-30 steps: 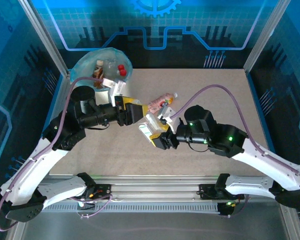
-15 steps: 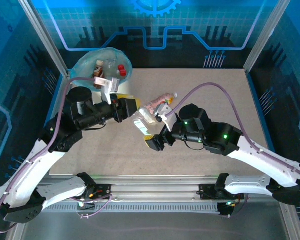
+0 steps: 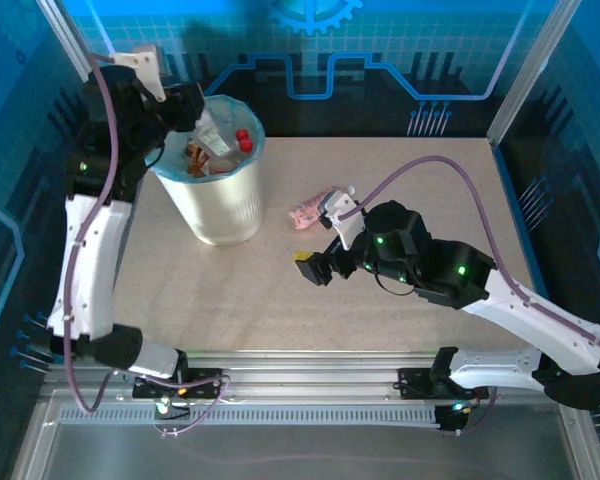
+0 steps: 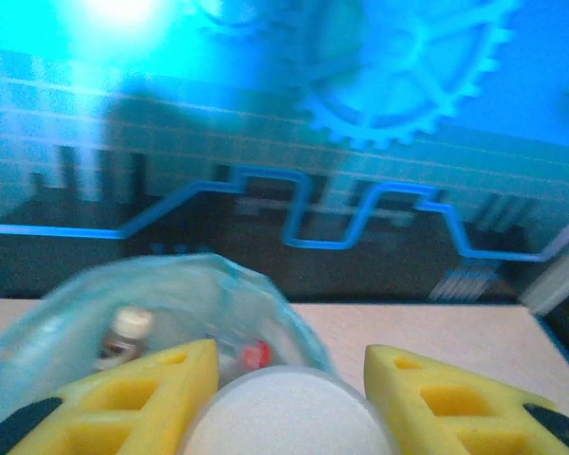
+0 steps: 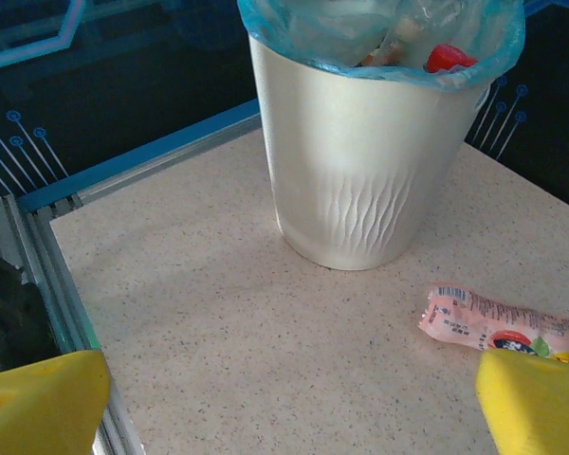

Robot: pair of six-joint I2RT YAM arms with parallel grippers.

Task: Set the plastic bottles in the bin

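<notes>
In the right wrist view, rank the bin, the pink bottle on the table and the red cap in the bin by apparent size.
Largest: bin
Then: pink bottle
Smallest: red cap, though farther away

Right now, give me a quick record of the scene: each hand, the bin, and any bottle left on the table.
left hand: above the bin rim, shut on a bottle
right hand: open, empty, high over the table
bin: upright, several bottles inside
loose bottle: pink label, lying on the table, right of the bin
</notes>
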